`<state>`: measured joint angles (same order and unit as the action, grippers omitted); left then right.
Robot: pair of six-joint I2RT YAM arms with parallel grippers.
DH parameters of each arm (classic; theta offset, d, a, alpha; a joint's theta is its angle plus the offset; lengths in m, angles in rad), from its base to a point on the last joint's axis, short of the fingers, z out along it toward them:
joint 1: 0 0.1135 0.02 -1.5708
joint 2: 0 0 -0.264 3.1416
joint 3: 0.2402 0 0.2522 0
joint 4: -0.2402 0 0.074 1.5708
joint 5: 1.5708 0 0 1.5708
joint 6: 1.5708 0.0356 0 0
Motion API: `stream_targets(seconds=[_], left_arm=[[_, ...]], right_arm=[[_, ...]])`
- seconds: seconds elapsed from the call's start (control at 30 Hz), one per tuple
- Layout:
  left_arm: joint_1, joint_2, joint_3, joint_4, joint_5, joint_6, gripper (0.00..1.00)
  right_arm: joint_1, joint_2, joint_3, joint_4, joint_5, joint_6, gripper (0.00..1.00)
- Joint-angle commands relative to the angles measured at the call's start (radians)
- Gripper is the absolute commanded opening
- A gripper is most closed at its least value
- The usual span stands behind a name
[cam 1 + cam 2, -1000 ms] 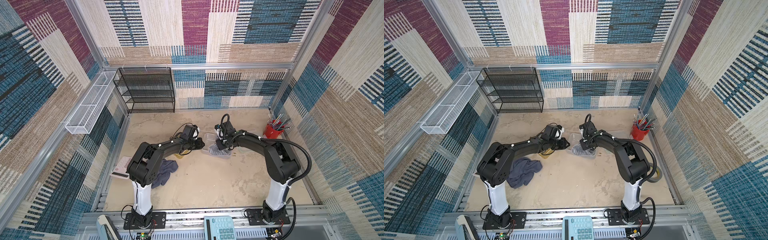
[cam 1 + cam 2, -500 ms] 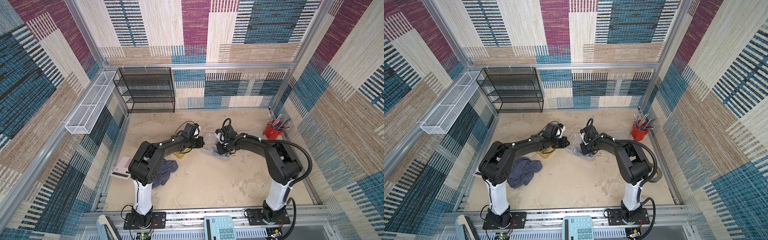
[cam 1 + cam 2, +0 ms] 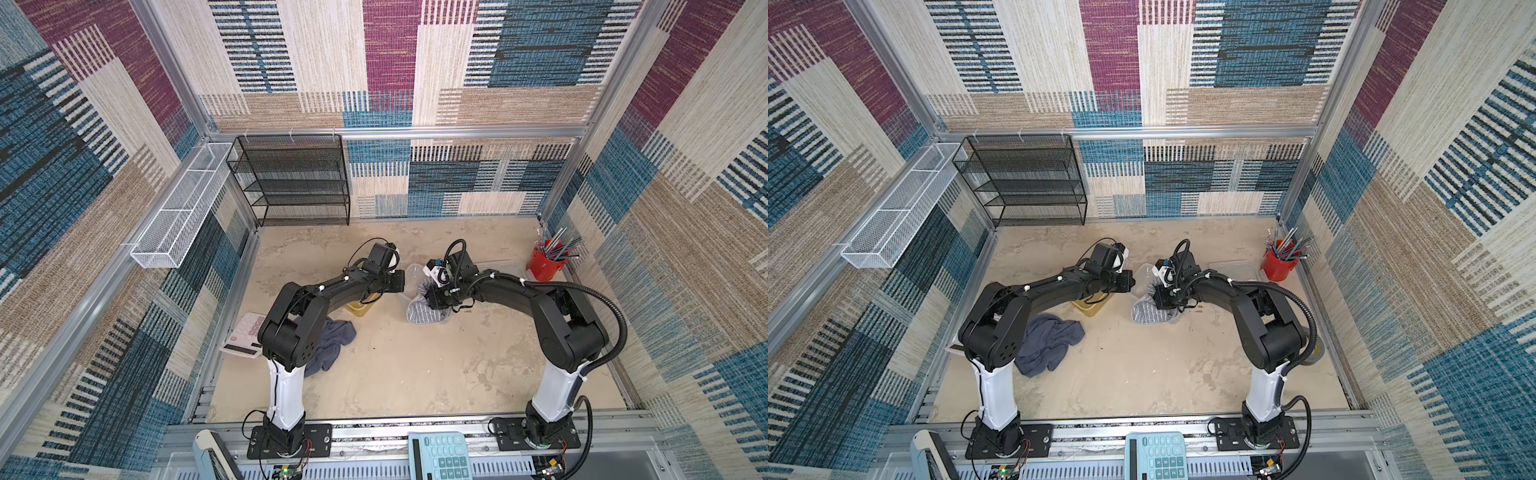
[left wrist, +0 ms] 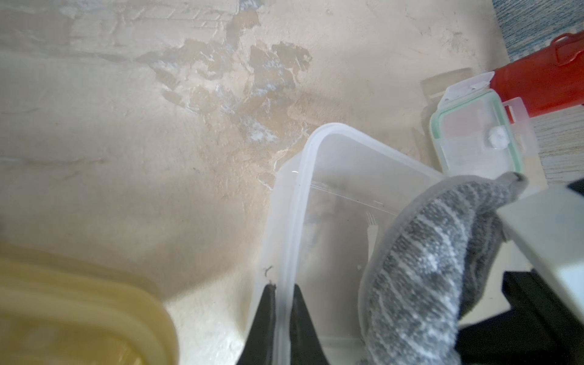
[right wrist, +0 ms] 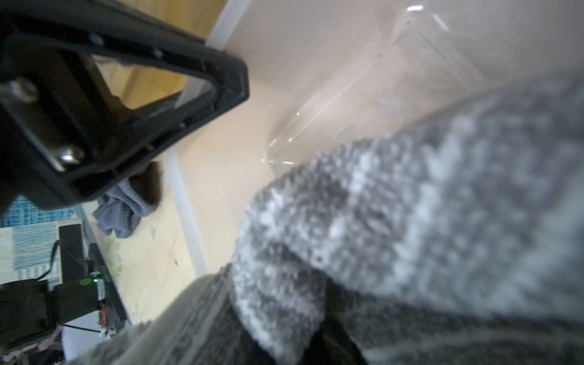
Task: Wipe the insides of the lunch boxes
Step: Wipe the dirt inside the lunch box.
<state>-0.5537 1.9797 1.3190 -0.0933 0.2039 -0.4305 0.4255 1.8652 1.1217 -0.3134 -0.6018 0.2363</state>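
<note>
Frosted plastic is where the action is. The clear lunch box (image 4: 303, 189) sits open near the middle of the table (image 3: 415, 374). Our left gripper (image 4: 282, 289) is pinched tight on its 9 o'clock wall, one finger inside and one outside. Our right gripper (image 3: 436, 299) comes in from 3 o'clock, clamped on the grey striped cloth (image 4: 426, 268), which is bunched down inside that same box (the fingers are mostly buried in fabric in the wrist view). The amber lunch box (image 3: 359, 309) sits just beside the clear one at about 8 o'clock, under our left arm. A clear lid (image 4: 474, 136) with a green seal lies just beside the red pen cup (image 3: 542, 264), out at 2 o'clock. A blue-grey towel (image 3: 1050, 340) lies crumpled at 7 o'clock of the amber box.
</note>
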Motion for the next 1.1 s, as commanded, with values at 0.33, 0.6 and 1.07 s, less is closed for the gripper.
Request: stream_targets(seconds=[0.33, 0.6, 1.07], left_arm=[[-0.019, -0.008, -0.004, 0.015, 0.088, -0.043, 0.00], [-0.014, 0.001, 0.011, -0.012, 0.072, -0.011, 0.00], [-0.009, -0.004, 0.031, -0.058, 0.038, 0.040, 0.00]], right_arm=[[0.030, 0.087, -0.005, -0.035, -0.034, -0.011, 0.00], [0.031, -0.090, -0.003, -0.159, 0.319, -0.047, 0.00], [0.032, -0.175, 0.044, -0.097, 0.321, 0.000, 0.00]])
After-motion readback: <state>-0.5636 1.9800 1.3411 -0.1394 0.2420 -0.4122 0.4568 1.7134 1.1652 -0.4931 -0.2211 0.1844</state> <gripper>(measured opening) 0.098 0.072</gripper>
